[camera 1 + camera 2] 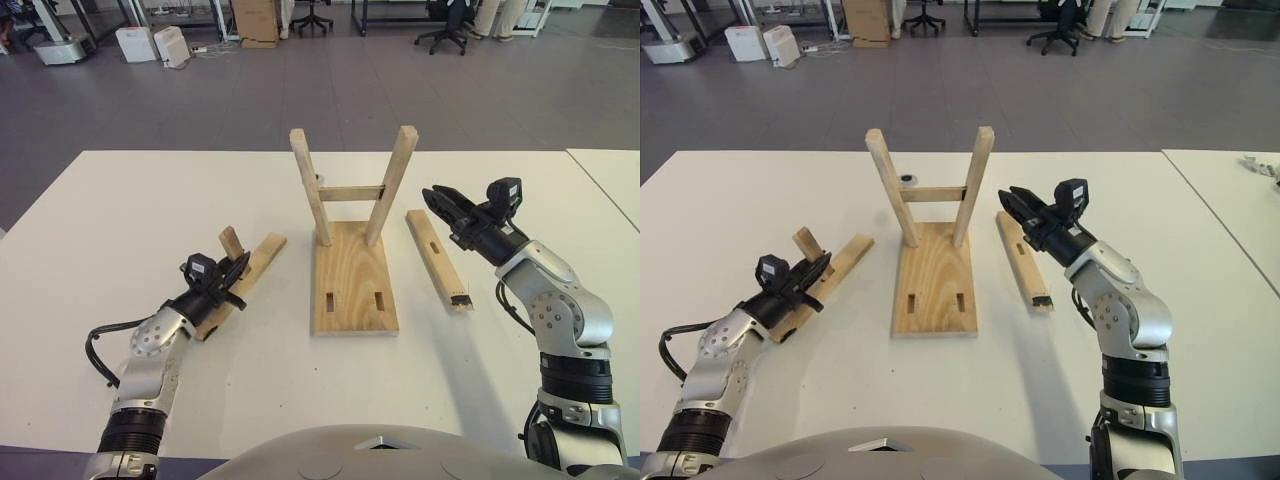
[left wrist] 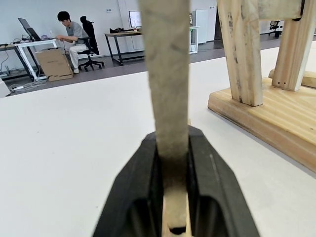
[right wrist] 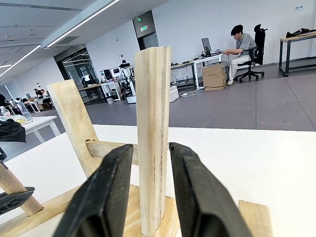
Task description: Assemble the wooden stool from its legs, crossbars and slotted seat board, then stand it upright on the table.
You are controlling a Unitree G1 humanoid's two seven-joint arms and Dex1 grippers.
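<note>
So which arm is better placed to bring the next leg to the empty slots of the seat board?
Left. The left fingers clamp a crossbar that stands in a leg beside the seat board; the right fingers are open, holding nothing.

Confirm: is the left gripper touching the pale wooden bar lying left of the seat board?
Touching. Left wrist view shows the left gripper, its black fingers pressed against both sides of the pale wooden bar, no gap.

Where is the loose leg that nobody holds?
Left eye view: the loose leg lies flat right of the seat board, near the right gripper.
</note>
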